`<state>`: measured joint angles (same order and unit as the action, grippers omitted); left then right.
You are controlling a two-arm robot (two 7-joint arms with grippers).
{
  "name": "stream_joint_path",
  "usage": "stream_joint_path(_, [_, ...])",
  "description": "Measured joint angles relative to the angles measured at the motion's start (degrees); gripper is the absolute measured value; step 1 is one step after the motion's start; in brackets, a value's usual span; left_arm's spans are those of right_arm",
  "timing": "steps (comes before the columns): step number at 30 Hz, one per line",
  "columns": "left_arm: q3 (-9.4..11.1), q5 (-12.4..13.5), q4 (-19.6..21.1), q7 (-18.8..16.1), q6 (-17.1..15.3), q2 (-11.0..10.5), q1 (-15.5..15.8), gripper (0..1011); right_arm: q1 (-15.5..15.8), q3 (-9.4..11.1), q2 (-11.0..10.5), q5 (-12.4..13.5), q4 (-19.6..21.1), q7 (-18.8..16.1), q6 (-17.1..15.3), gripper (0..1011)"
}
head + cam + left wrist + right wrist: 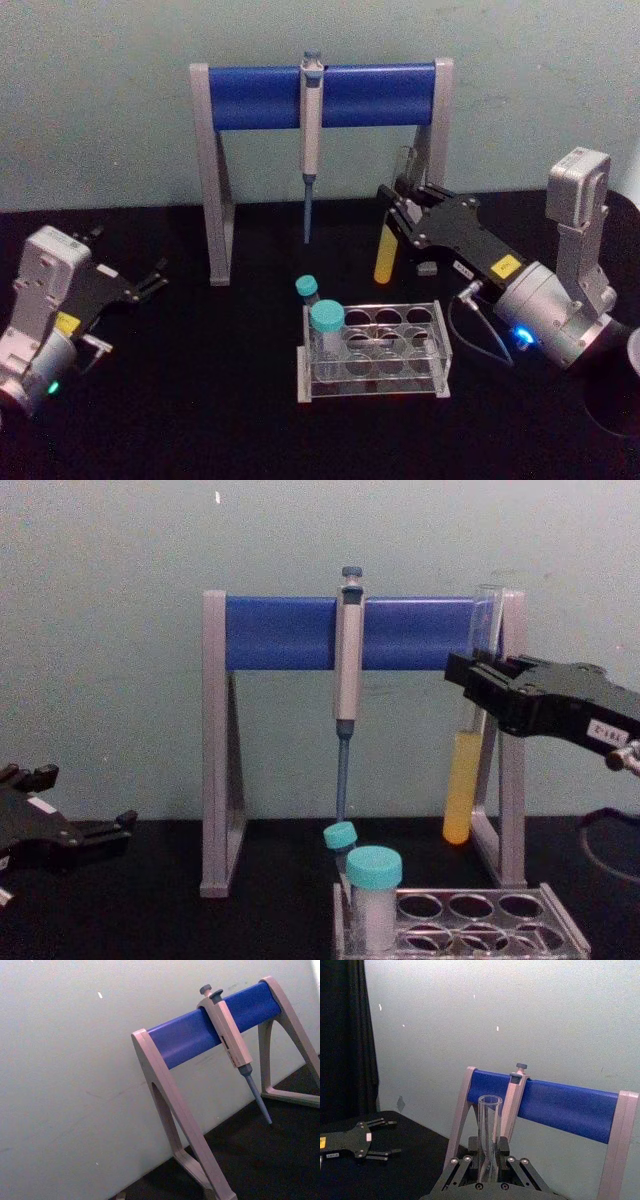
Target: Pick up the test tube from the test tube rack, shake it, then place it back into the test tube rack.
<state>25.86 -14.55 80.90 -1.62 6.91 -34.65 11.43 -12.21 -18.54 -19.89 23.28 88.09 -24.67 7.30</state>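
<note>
Chest view, test tube (465,780) upright, yellow liquid

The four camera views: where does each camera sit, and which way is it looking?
Head view: on the robot's head, looking down at the test tube rack; left gripper open, right gripper holding the test tube.
Chest view: lower, looking level across the table; both grippers at its edges.
Left wrist view: on the left arm, facing the pipette stand and wall.
Right wrist view: on the right arm, looking along its own gripper and the test tube.
Shared: all four see the pipette stand.
</note>
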Motion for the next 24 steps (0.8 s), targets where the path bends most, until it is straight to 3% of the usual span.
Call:
stream_joint_path(16, [0.0,0.0,0.0,0.0,0.0,0.0,0.0,1001,0.44,0.11,-0.58,1.16,0.5,-1.31,0.1,232])
stream_joint_path(24, [0.0,0.0,0.0,0.0,0.0,0.0,0.0,1001,1.33,-0.23,-2.63,4.4,1.79,-5.13,0.1,232])
